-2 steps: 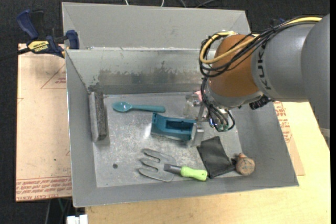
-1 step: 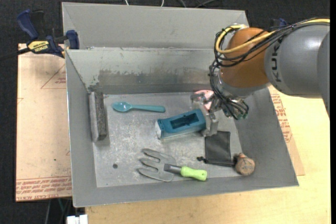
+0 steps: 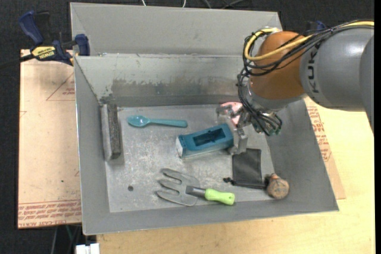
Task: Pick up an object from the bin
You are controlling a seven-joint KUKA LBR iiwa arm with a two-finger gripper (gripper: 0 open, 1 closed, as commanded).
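Pincer [image 3: 240, 137] is down low, tucked under the orange wrist cover, right at the end of the teal blue block [image 3: 205, 141]. Honestly can't tell if it's spread or pressed together, the cover and cables hide too much. The block lies just to the view's left of it, touching or very nearly, sitting a bit askew on the bin floor [image 3: 149, 157]. Looks like the likeliest pick to me, though I wouldn't swear it has any grip on it.

Neighbours:
- A small pink thing [image 3: 228, 109] sits just behind the pincer, toward the back wall.
- A flat black piece [image 3: 247, 166] is just in front of it.
- A brown cork-like lump [image 3: 277, 187] is further front.
- The green-handled fork [image 3: 193, 190] is well in front and to the view's left.
- The teal spoon [image 3: 156, 122] and grey bar [image 3: 111, 131] are way off beyond the block.

How I'd do it:
- Straddle the block across its short width, not lengthwise.
- Get low before closing.
- Lift straight up so nothing drags the black piece or bumps the pink one.
- The top looks recessed, so pinching one thin wall might let it tip.
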